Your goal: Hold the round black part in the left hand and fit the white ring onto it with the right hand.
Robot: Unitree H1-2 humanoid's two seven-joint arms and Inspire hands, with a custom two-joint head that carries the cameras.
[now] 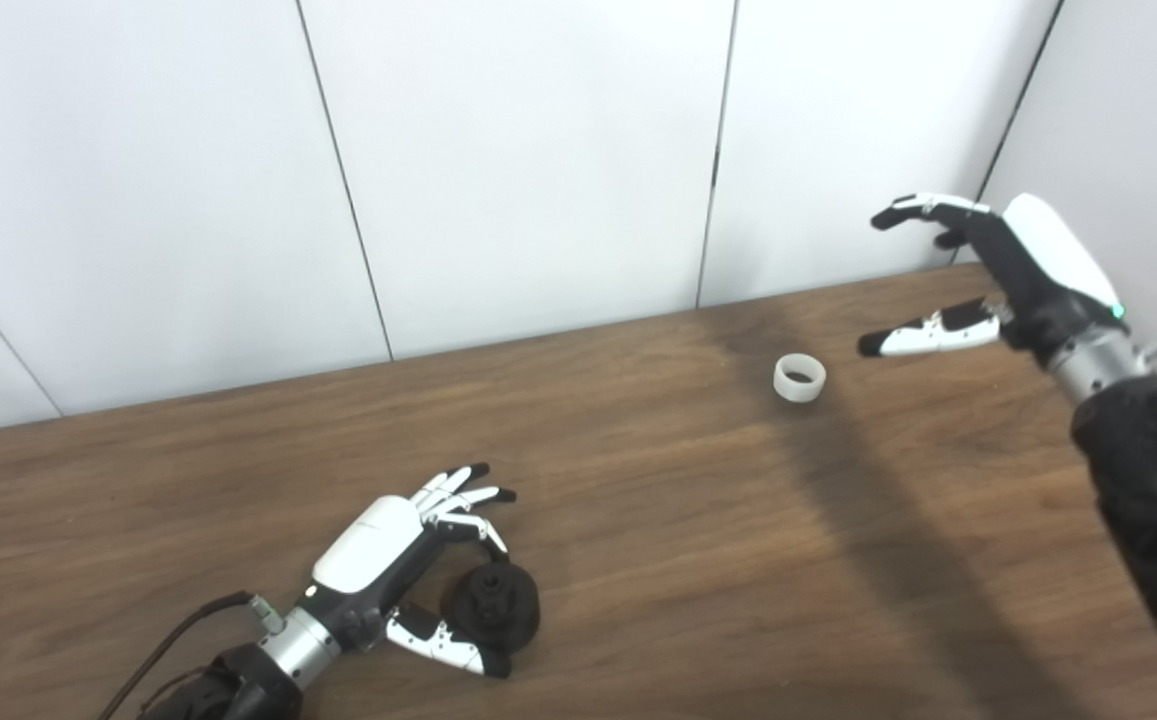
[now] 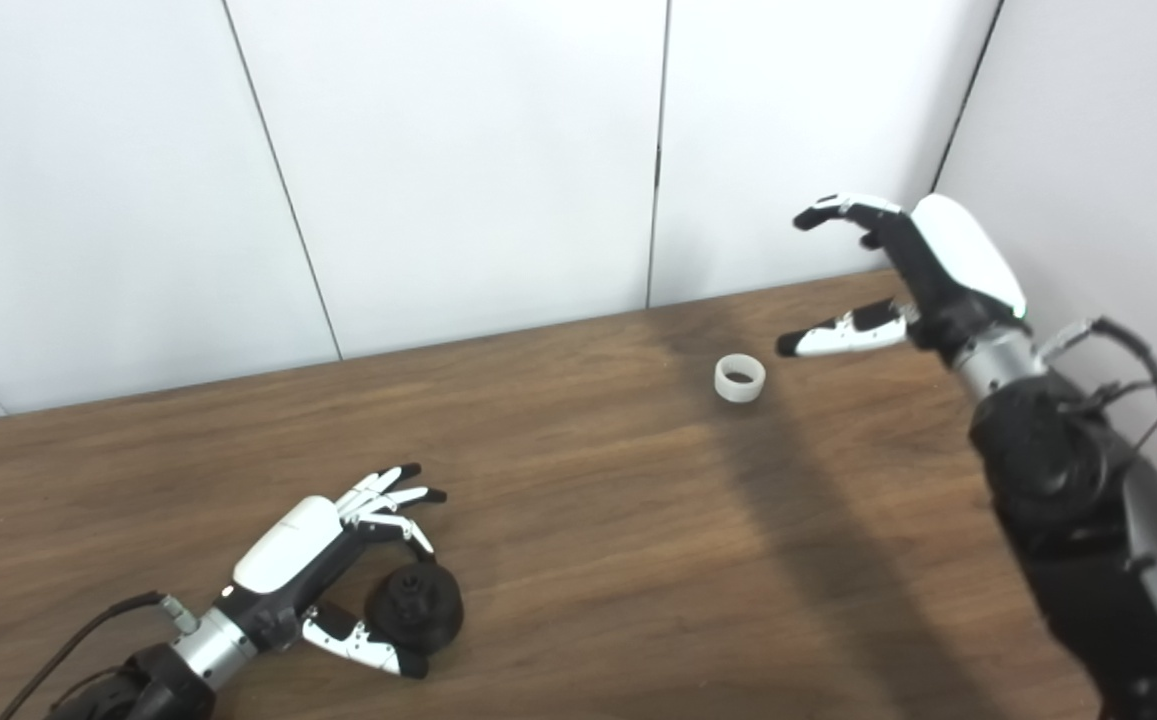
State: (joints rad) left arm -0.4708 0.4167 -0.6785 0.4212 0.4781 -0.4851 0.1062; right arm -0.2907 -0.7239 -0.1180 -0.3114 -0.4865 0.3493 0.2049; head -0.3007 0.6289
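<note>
Grasping stage: my left robot hand [image 1: 408, 560] seemingly cups the black part [image 1: 493, 603]; right robot hand [image 1: 988, 275], spread wide, must reach the white ring [image 1: 799, 378]

Left hand [image 2: 323, 560] cupped around black part [image 2: 415, 605], white ring [image 2: 740, 379] beside raised right hand [image 2: 898, 275]

Looks like a robot lab or test cell, not a home or shop. Bare wood-grain table [image 1: 638, 560] pushed into a corner of plain white wall panels [image 1: 528, 160] with thin dark seams, no decor or furnishings in view. Only things on the table are test pieces, a round black part [image 1: 493, 600] and a white ring [image 1: 799, 378], with two humanoid arms over it, left hand [image 1: 408, 560] and right hand [image 1: 978, 275], exposed cabling [image 2: 1148, 370] running along the right forearm.
</note>
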